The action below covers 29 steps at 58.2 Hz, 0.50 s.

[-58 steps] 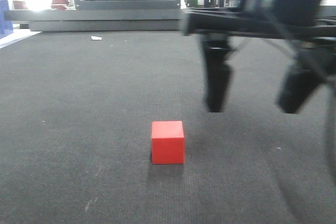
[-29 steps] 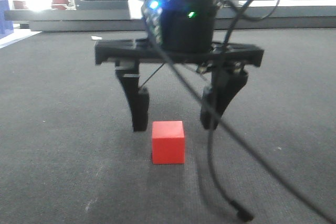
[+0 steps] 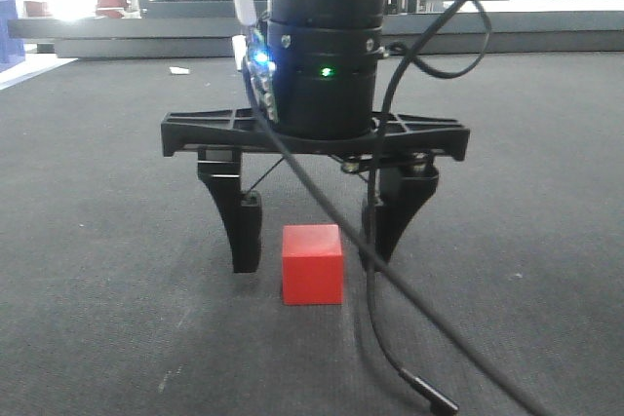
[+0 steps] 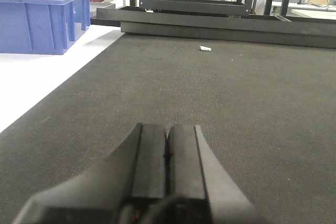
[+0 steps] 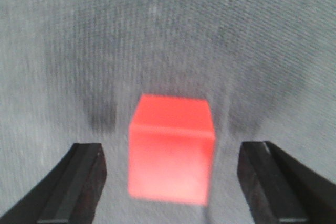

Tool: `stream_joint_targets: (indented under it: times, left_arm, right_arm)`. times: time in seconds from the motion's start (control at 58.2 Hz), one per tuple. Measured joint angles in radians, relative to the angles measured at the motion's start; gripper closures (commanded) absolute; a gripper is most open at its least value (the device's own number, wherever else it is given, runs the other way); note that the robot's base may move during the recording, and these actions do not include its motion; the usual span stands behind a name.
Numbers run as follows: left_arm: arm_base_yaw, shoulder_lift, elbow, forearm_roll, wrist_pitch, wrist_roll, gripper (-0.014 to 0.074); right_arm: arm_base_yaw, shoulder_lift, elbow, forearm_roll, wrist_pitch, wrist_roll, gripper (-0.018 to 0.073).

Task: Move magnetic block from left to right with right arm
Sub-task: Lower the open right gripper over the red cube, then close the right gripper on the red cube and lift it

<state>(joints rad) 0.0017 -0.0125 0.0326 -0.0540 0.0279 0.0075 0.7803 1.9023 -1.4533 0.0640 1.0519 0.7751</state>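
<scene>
Matte red block (image 3: 312,265); rough woven grey mat (image 3: 117,241).

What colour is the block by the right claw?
The block is plain red, clearest in the front-facing view.

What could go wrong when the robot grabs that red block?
The right gripper is open with the red block between its fingers, but the tips may not be fully down; closing now could pinch only the top, and it may slip. The loose black cable hangs to the mat beside the block and could snag it.
</scene>
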Motion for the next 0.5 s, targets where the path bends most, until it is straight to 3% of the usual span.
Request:
stream_joint_targets:
  times: [0.395,0.498]
  left_arm:
    - [0.0,0.0,0.0,0.0,0.0,0.0,0.0722]
    - [0.0,0.0,0.0,0.0,0.0,0.0,0.0722]
  right_arm:
    - [0.0,0.02,0.0,-0.004,-0.023,0.027,-0.0051]
    - [0.0,0.02,0.0,-0.01,-0.016,0.027,0.0006]
